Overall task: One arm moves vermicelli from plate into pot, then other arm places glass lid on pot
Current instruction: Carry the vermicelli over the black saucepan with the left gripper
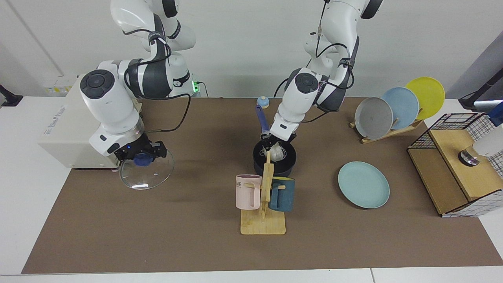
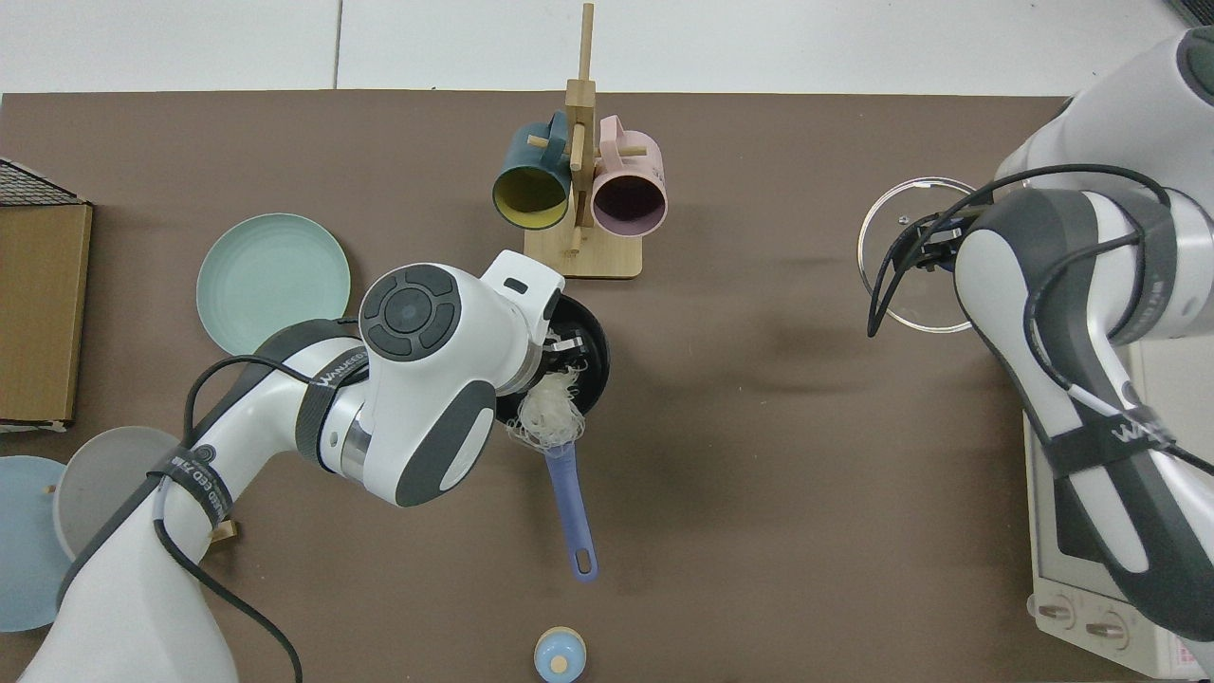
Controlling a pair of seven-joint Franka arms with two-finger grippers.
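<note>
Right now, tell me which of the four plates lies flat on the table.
The light teal plate lies flat on the brown mat. The grey plate, blue plate and yellow plate stand on edge in the wooden rack.

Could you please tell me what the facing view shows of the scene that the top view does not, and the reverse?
Only the facing view shows the yellow plate in the rack and the right claw shut on the glass lid's blue knob. Only the top view shows the mugs' insides and vermicelli strands trailing over the pot's rim by the handle. Both show the left claw over the pot with the vermicelli, and the bare teal plate.
</note>
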